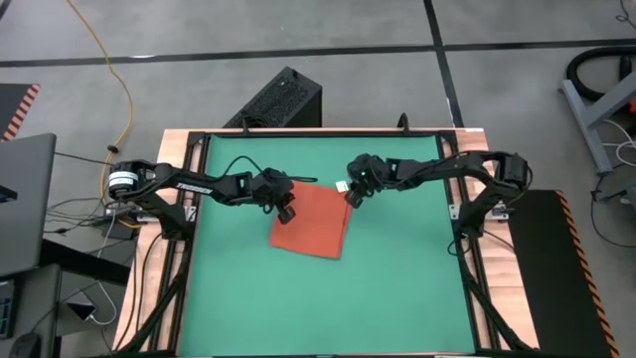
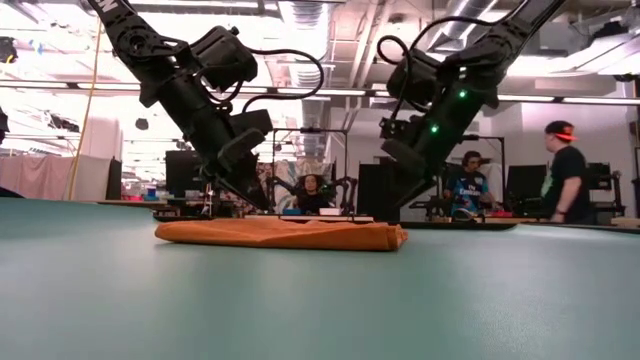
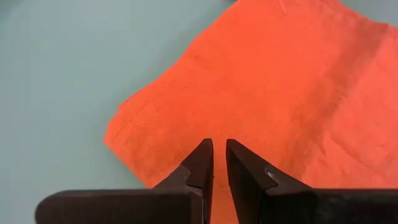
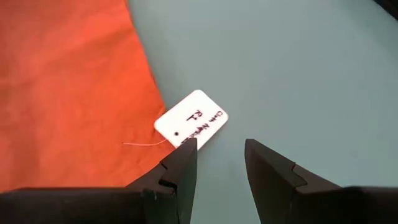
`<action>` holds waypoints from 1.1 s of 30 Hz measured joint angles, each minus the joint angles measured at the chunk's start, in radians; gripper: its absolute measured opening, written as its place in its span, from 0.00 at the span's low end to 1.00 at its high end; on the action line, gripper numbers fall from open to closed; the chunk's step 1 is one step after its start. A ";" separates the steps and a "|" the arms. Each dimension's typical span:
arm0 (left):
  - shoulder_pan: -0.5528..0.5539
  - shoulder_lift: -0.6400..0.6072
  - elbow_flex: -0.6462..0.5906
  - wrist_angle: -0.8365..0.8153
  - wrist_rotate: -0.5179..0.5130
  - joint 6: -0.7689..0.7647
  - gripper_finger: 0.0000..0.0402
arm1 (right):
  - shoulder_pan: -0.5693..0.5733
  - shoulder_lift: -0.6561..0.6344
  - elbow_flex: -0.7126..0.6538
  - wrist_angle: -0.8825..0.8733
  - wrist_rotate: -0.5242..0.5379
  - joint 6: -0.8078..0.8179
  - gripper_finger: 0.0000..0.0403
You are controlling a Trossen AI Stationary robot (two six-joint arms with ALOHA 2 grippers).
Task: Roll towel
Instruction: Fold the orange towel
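Observation:
The orange-red towel (image 1: 313, 221) lies flat and folded on the green table top, seen as a low slab in the low view (image 2: 280, 234). Its white tag (image 4: 191, 119) rests on the table beside the towel's far right corner. My left gripper (image 3: 219, 163) hovers over the towel near its left edge, fingers parted by a narrow gap with cloth showing through. My right gripper (image 4: 221, 163) is open just above the table next to the tag, at the towel's far right corner (image 1: 350, 196). In the low view both grippers' fingertips stand a little above the cloth.
The green table top (image 1: 397, 288) has free room on its near half and to the right of the towel. A black frame (image 1: 194, 219) runs along its edges. A black box (image 1: 280, 99) stands on the floor beyond the far edge. People (image 2: 565, 170) are in the room behind.

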 joint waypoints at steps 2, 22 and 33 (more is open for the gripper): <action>0.000 0.000 0.000 0.001 0.000 0.000 0.08 | 0.001 0.022 0.000 0.002 -0.004 0.000 0.39; 0.000 0.000 -0.004 -0.023 0.000 -0.015 0.08 | -0.013 0.152 0.001 0.138 -0.051 0.029 0.55; 0.000 0.000 -0.004 -0.027 0.000 -0.012 0.08 | 0.004 0.185 0.003 0.129 -0.038 0.030 0.38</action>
